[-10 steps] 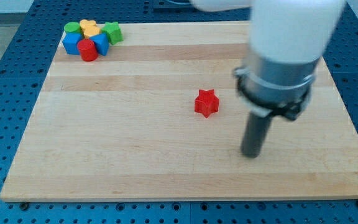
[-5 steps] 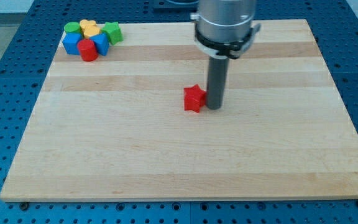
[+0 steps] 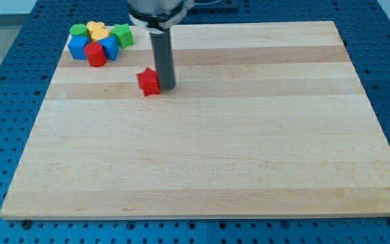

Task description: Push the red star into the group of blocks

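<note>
The push is judged to be under way: the red star [image 3: 149,81] is touched on the view's right by my tip [image 3: 166,87], upper left on the desk [image 3: 249,169]. No claw is fitted. A further up-left push toward the group of blocks [image 3: 99,42] is needed.

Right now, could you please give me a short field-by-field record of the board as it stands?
surface: wooden board on a blue perforated table
target: red star, apart from the group, to its lower right
my tip: against the star's right side
group: top-left corner, blocks bunched together
group members: green cylinder, yellow block, yellow block, green star, blue block, blue block, red cylinder
task state: star not yet in the group
</note>
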Robot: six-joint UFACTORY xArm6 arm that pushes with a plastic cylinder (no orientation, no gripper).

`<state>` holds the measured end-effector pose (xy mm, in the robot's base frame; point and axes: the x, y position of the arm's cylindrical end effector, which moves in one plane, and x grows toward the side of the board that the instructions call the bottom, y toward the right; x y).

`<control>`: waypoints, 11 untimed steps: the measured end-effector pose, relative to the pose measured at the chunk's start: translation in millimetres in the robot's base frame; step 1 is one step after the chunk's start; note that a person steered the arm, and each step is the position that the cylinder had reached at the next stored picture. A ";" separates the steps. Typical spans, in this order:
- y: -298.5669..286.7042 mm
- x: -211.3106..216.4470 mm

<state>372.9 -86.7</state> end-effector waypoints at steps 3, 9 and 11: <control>-43.8 35.7; -72.5 -71.8; -28.0 -72.6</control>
